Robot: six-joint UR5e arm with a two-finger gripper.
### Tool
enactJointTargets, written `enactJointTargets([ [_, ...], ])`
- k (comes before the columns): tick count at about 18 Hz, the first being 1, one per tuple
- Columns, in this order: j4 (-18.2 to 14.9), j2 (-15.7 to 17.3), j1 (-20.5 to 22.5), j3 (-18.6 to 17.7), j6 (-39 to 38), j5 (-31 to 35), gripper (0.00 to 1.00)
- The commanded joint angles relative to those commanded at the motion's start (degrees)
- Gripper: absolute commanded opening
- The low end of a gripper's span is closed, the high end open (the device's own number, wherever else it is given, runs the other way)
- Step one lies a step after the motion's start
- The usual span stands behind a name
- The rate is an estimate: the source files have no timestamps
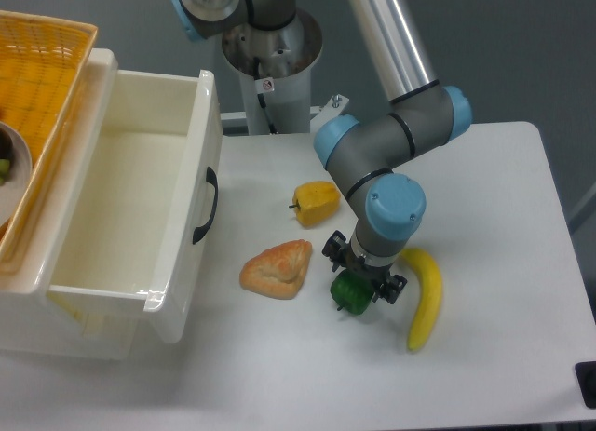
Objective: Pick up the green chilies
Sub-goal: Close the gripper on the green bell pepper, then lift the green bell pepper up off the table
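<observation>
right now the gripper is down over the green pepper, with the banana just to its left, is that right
Not quite. In the camera view the gripper is down over the green pepper, but the banana lies just to its right in the picture; the croissant is what lies to its left.

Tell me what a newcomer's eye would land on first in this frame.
The blue-jointed arm dominates, reaching down at centre-right so its gripper sits right over the green chilies; whether the fingers have closed is hidden. Around it lie a banana to the right, a croissant to the left and a yellow-orange pepper behind. A big white bin fills the left side.
</observation>
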Motion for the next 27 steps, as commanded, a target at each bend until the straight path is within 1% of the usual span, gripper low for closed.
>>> enactJointTargets([
  [3, -0.09, 0.09, 0.0, 0.52, 0.0, 0.09, 0.58],
  [4, -0.17, 0.17, 0.09, 0.61, 0.0, 0.09, 0.55],
  [8, -0.53, 0.88, 0.26, 1.05, 0.17, 0.44, 0.54],
  [11, -1.23, 2.37, 0.53, 1.23, 0.35, 0.53, 0.54],
  [12, -2.27, 3.33, 0.79, 1.67, 0.44, 0.53, 0.54],
  [13, -4.11, 3.95, 1.14, 2.37, 0.44, 0.53, 0.54],
  [16, -11.23, 5.36, 1.32, 4.83, 0.61, 0.61, 0.54],
  [17, -12.9, 5.8, 1.58, 5.18, 0.7, 0.7, 0.54],
  [22, -17.74, 8.69, 1.93, 5.19, 1.14, 1.32, 0.54],
  [25, -19.59, 11.24, 1.58, 4.48, 2.37, 1.58, 0.54],
  [27, -22.4, 12.12, 1.76, 4.48, 4.3, 1.76, 0.54],
])
